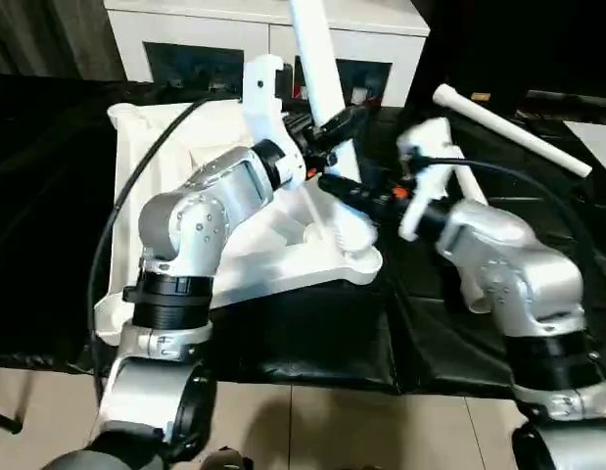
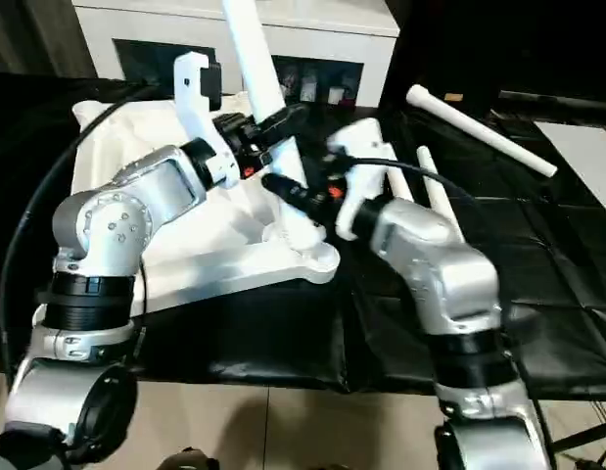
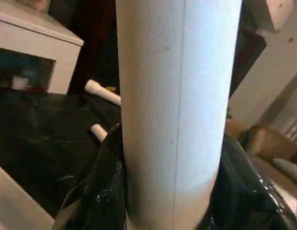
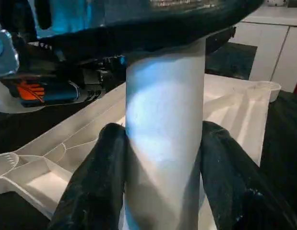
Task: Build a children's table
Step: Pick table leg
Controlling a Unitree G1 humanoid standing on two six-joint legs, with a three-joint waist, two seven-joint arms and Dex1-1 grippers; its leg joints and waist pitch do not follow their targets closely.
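Observation:
The children's table top (image 1: 273,264) lies upside down on black cloth, ribbed side up. One white leg (image 1: 317,59) stands nearly upright at the top's near right corner. My left gripper (image 1: 332,127) is shut on this leg at mid height. Just below it, my right gripper (image 1: 347,191) is shut on the leg near its foot. In the left wrist view the leg (image 3: 172,105) sits between the black fingers (image 3: 105,191). The right wrist view has the leg (image 4: 162,143) between that gripper's fingers (image 4: 98,182), with the ribbed top (image 4: 234,110) behind.
Three loose white legs (image 1: 513,132) (image 1: 469,181) lie on the black cloth to the right. A white cabinet with glass doors (image 1: 205,39) stands behind the table top. Tiled floor (image 1: 361,431) runs along the near edge. A black cable (image 1: 136,186) arcs over my left arm.

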